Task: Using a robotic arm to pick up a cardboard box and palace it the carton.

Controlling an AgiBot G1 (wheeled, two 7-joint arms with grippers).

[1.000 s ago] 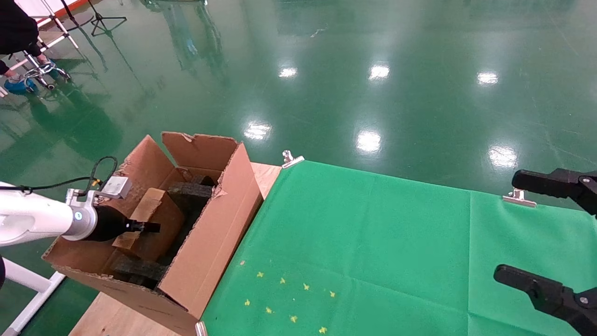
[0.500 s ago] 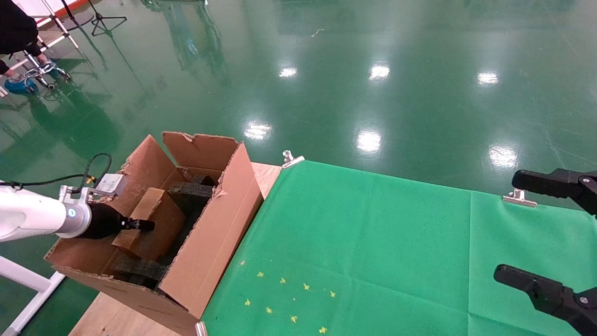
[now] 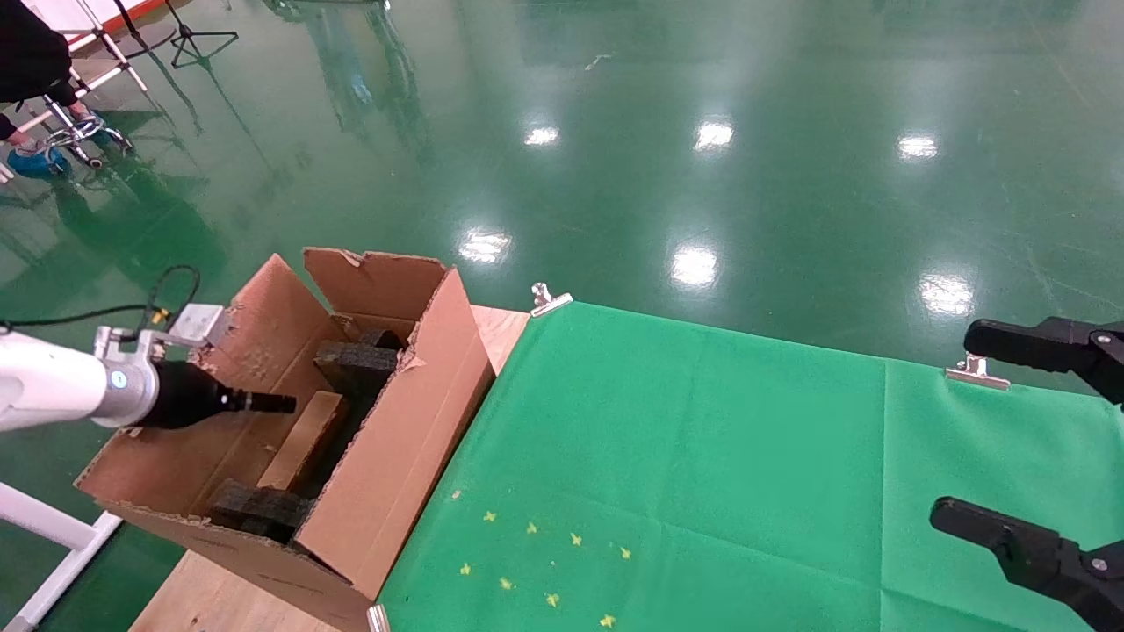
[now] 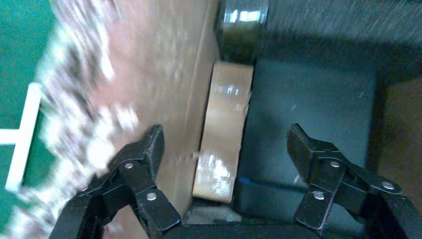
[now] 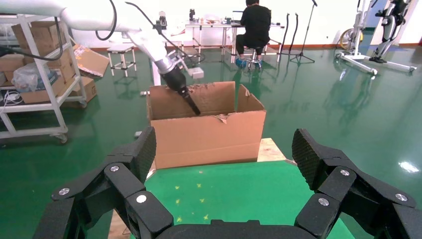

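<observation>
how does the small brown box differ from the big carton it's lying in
The small closed brown cardboard box is a sealed, plain block; the large brown corrugated carton stands open with tall, ragged flaps. The box lies straight among black foam pieces; the carton sits upright. Both are brown cardboard.

Glossy green floor (image 3: 702, 175), light glare, metal shelving (image 5: 35, 74)
</observation>
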